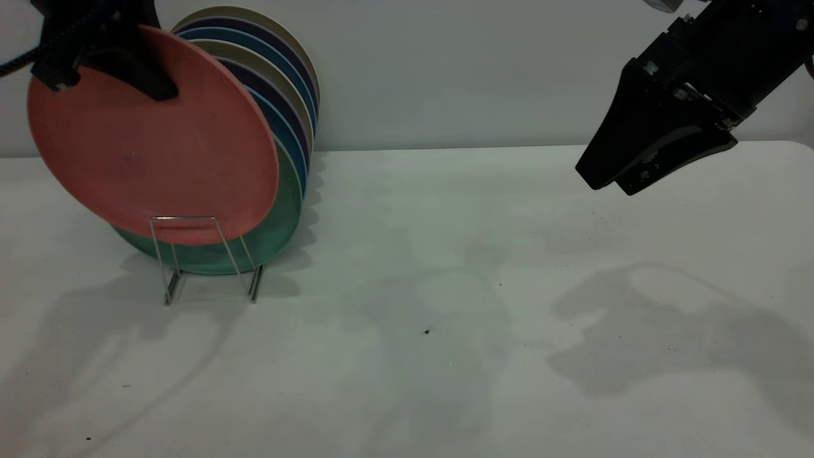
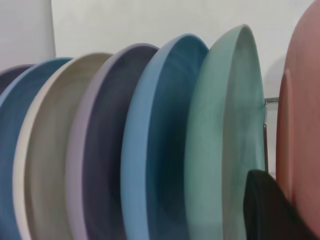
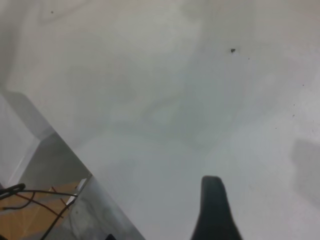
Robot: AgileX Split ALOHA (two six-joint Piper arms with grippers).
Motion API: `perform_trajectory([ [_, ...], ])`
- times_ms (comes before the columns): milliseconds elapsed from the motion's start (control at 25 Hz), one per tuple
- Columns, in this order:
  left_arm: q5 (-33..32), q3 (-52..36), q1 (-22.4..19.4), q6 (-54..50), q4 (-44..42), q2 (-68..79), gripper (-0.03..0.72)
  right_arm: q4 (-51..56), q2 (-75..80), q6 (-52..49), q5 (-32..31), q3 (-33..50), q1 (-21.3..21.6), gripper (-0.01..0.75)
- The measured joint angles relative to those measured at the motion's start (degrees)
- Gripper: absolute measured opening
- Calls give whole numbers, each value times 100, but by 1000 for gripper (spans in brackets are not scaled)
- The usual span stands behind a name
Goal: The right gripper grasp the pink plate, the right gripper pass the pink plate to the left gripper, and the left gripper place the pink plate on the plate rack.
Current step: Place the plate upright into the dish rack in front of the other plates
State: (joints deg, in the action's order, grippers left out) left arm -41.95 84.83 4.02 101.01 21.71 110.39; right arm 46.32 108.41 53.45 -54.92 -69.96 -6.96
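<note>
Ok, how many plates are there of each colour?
pink plate: 1
green plate: 1
blue plates: 2
purple plates: 2
beige plates: 2
Total: 8 plates

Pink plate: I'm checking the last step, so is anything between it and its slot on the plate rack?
Nothing visible. The left hand holds the pink plate at the front of the plate rack, just before the teal-green plate; the front loop is free.
</note>
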Motion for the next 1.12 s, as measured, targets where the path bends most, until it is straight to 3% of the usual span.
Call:
perform_trajectory([
  [760,114,0,0,-27,16,294,138,-39,0,0,35,0,0,552],
  [1120,71,0,0,-269,-169,294,305,-39,0,0,51,0,0,552],
])
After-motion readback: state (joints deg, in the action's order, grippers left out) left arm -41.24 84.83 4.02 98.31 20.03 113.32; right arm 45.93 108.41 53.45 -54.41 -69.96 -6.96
